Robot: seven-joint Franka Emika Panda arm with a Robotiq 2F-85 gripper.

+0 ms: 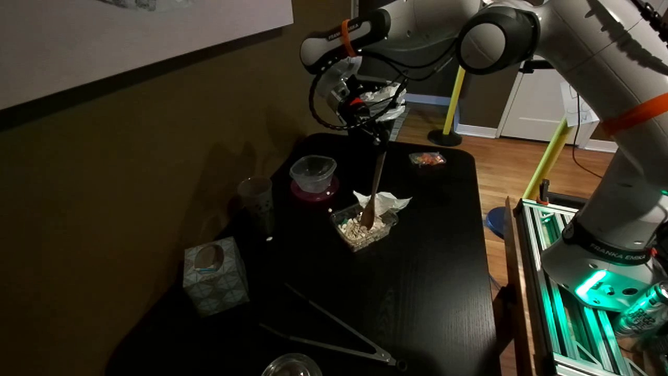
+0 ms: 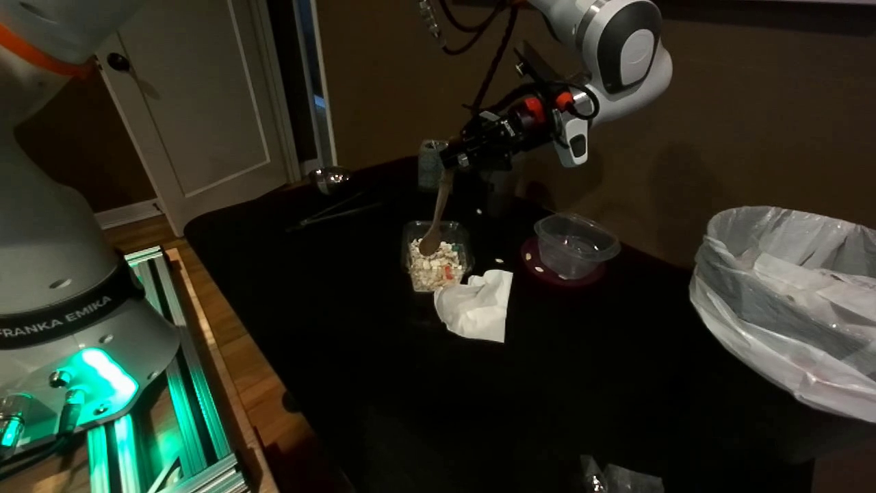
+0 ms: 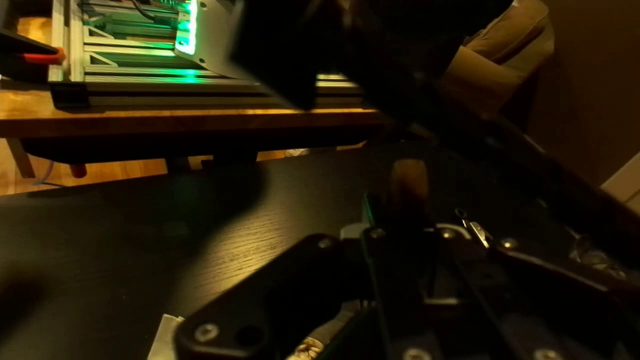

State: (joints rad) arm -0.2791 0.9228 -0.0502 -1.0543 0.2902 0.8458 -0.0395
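Hand [image 2: 450,159] is closed tight on a wooden spoon [image 2: 438,212] slanting down into a clear container [image 1: 373,238].

1. Both exterior views look down on the black table [image 1: 438,274] from opposite ends.
2. They share its middle.
3. The wrist view, close behind the gripper [image 3: 405,220], faces the robot base [image 3: 216,47].
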